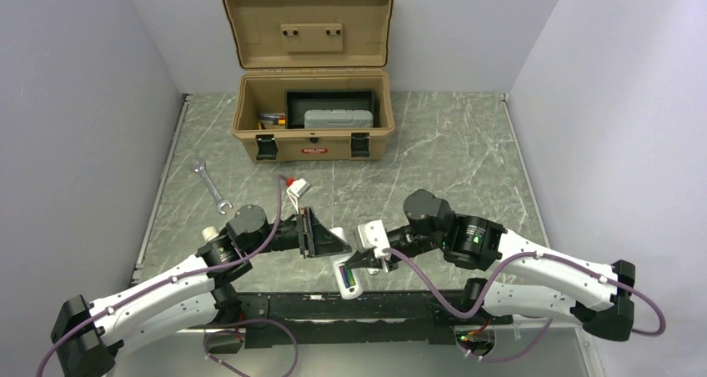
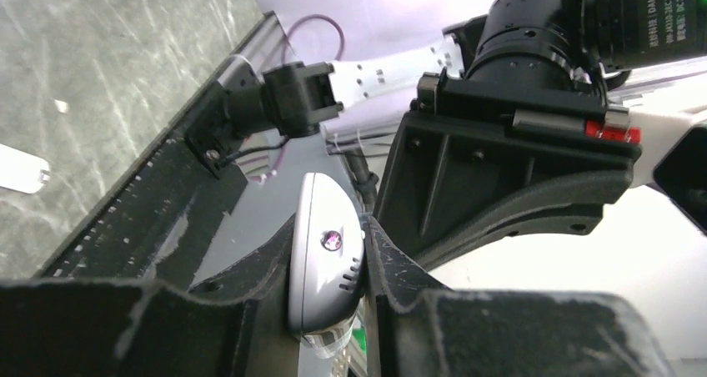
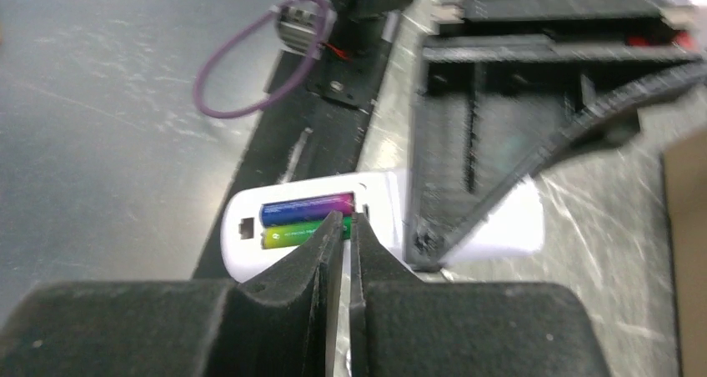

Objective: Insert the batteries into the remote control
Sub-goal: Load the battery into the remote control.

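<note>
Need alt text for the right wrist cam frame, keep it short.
The remote control shows its open battery bay, with a purple battery and a green battery side by side inside. The right gripper, jaws almost closed, has its tips at the green battery's end. The left gripper clamps the remote's other end.

- Black motor housing point(image 2: 642, 10) of the right arm, upper right in the left wrist view: white print "DAMIAO", "DC:24V" and a model line ending "V1.1".
- Toolbox point(image 1: 313, 135) at the far side of the bench point(image 1: 458, 160): red label point(image 1: 313, 151) on its front, lettering too small to read.
</note>
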Action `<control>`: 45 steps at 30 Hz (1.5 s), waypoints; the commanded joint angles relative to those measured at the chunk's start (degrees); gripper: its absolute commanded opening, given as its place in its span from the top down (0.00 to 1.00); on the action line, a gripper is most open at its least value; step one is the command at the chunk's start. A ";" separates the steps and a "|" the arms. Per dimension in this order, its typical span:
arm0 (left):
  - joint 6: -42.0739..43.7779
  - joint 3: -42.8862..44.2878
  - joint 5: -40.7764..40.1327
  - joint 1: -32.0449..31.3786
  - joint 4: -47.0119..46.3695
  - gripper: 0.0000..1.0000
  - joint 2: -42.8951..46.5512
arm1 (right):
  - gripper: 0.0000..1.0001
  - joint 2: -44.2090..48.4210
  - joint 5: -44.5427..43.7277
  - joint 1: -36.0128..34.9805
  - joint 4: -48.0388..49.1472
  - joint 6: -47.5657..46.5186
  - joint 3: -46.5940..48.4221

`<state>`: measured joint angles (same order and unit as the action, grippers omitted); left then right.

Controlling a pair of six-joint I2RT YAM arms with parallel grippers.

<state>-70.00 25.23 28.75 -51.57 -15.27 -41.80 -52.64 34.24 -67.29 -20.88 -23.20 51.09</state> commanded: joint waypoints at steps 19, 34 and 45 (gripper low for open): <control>-4.54 -0.23 -5.37 0.55 -8.04 1.00 2.87 | 0.85 3.86 -4.99 -2.23 -3.29 0.93 -1.10; 3.86 3.22 -7.54 0.59 4.74 1.00 4.70 | 0.63 11.25 -17.93 -2.19 16.83 21.55 -6.04; 8.56 2.27 -7.85 0.57 -0.34 1.00 6.64 | 0.33 10.98 -22.91 -2.19 11.49 46.12 -8.81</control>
<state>-63.92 25.74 20.73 -50.98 -9.56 -35.97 -39.59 13.10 -69.41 -8.05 12.29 41.23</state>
